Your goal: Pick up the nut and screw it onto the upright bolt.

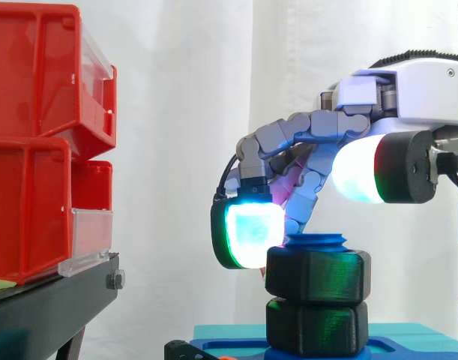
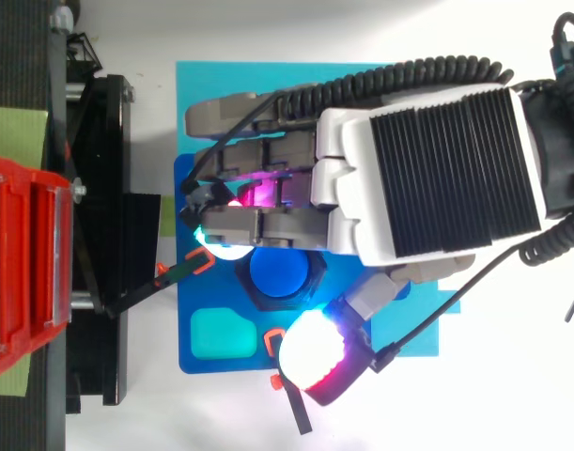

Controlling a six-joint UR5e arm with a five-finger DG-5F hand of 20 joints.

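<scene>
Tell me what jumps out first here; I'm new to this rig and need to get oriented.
The robot's hand, glowing white and green, hangs low over the middle of the work. Just below it, a blue bolt stands upright with a black nut near its top and a second black hexagonal block beneath. At the left edge, bright red bins sit on a black stand.

Black hex nut sits level around upright blue bolt; tip protrudes above.
</scene>
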